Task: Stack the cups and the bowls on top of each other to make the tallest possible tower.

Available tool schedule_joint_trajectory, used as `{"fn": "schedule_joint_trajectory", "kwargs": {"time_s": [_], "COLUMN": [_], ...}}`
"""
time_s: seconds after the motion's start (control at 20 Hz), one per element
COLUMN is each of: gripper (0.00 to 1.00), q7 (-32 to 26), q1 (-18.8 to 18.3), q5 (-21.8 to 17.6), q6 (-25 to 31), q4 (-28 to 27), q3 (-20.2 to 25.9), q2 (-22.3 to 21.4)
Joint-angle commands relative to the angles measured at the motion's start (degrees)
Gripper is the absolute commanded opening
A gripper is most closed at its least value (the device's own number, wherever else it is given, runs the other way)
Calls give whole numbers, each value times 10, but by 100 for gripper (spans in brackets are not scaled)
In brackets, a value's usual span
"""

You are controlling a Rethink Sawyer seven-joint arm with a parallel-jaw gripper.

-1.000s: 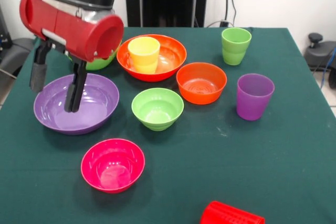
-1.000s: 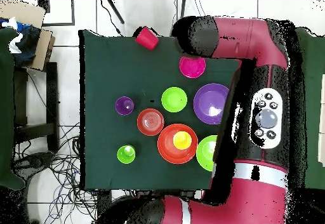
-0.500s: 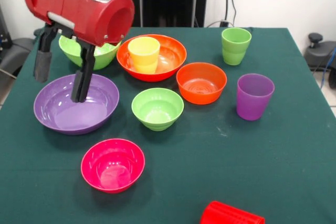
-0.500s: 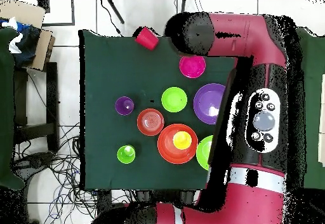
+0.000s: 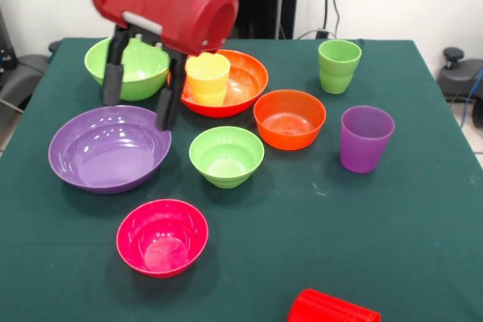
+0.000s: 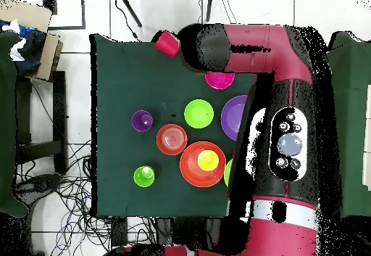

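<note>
Front view: jaws (image 5: 140, 96) spread wide and empty above the large purple bowl's (image 5: 109, 148) far rim.

Glossy plastic bowls (image 5: 110, 148), matt cloth table (image 5: 362, 224)

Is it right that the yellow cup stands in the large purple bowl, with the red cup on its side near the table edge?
Not quite. The front view shows the yellow cup standing in the large orange bowl; the large purple bowl is empty. The red cup does lie on its side near the table edge.
</note>
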Motion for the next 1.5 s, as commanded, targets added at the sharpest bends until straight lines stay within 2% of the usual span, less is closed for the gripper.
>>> {"fn": "schedule_joint_trajectory", "kwargs": {"time_s": [0.05, 0.9, 1.5], "gripper": [100, 100, 100], "q7": [-56, -50, -41], "q1": [24, 27, 38], "q5": [-2, -26, -37], "q6": [46, 10, 13], "q4": [94, 60, 39], "q3": [23, 12, 2], "q2": [-17, 16, 24]}}
